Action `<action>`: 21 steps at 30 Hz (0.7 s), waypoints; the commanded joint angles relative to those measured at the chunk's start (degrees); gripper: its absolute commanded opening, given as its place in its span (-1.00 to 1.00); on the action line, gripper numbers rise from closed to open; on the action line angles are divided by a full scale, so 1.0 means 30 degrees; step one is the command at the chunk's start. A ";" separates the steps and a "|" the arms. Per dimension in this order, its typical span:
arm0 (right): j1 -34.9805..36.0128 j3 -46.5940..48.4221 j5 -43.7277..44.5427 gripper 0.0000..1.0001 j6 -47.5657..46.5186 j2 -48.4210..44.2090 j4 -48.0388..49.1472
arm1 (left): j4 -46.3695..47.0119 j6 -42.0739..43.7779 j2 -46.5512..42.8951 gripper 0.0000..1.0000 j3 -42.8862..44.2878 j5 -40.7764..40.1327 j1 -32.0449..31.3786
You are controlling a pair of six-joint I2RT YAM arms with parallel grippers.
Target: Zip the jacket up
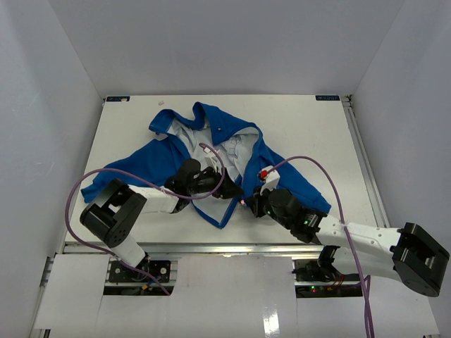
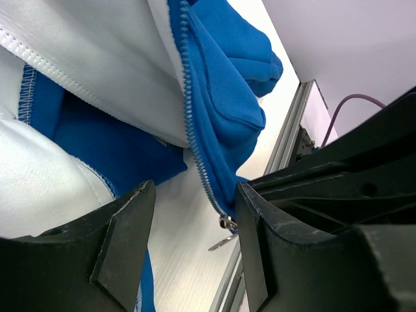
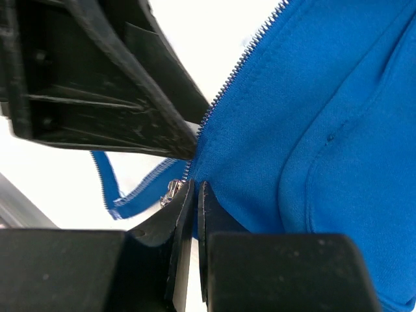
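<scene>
left pincer (image 2: pixel 195 195) stood spread, zipper teeth (image 2: pixel 188 110) between its fingers | right pincer (image 3: pixel 194 192) pressed together, pinched jacket (image 3: pixel 312 130) edge beside slider (image 3: pixel 171 192) | jacket lay unzipped on tabletop (image 1: pixel 317 127)

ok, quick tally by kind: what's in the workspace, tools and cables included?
jacket: 1
zipper slider: 1
tools: 2 (left tool, right tool)
purple cables: 2 (left cable, right cable)
total: 6
</scene>
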 commanded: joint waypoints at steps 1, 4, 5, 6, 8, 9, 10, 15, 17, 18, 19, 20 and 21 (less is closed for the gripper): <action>-0.0014 -0.0558 -0.0783 -0.84 -0.0160 -0.0708 0.1752 | 0.1068 -0.0337 0.0294 0.25 0.0692 0.0799 -0.0127; -0.0024 -0.0686 -0.1002 -0.84 -0.0141 -0.0749 0.1970 | 0.1454 -0.0487 0.0702 0.22 0.0781 0.0958 -0.0206; -0.0032 -0.0706 -0.1060 -0.85 -0.0141 -0.0759 0.1988 | 0.1629 -0.0564 0.0865 0.19 0.0790 0.1036 -0.0225; -0.0033 -0.0724 -0.1114 -0.85 -0.0141 -0.0777 0.1988 | 0.1826 -0.0654 0.1027 0.16 0.0790 0.1126 -0.0243; -0.0033 -0.0805 -0.1185 -0.85 -0.0112 -0.0845 0.1993 | 0.3008 -0.1005 0.1361 0.09 0.0673 0.1514 -0.0245; -0.0033 -0.0879 -0.1214 -0.85 -0.0112 -0.0874 0.2007 | 0.3425 -0.1285 0.1568 0.02 0.0569 0.1824 -0.0245; -0.0033 -0.0944 -0.1230 -0.84 -0.0107 -0.0900 0.2022 | 0.3906 -0.1555 0.1759 -0.06 0.0499 0.2143 -0.0245; -0.0033 -0.1104 -0.0894 -0.80 -0.0057 -0.0783 0.2047 | 0.6647 -0.2993 0.2610 -0.74 0.0273 0.4238 -0.0245; -0.0040 -0.1156 -0.0743 -0.48 0.0060 -0.0634 0.2047 | 0.7311 -0.3071 0.2679 -0.91 0.0220 0.4524 -0.0245; -0.0049 -0.1185 -0.0792 -0.32 0.0139 -0.0594 0.2047 | 0.7392 -0.3042 0.2680 -0.95 0.0200 0.4643 -0.0245; -0.0059 -0.1215 -0.0841 -0.16 0.0218 -0.0554 0.2047 | 0.7473 -0.3012 0.2680 -0.99 0.0180 0.4762 -0.0245; -0.0062 -0.1280 -0.0981 -0.06 0.0267 -0.0615 0.2047 | 0.7664 -0.2962 0.2651 -1.00 0.0133 0.4878 -0.0245; -0.0069 -0.1357 -0.1152 0.02 0.0305 -0.0714 0.2054 | 0.7876 -0.2899 0.2615 -1.00 0.0077 0.4990 -0.0245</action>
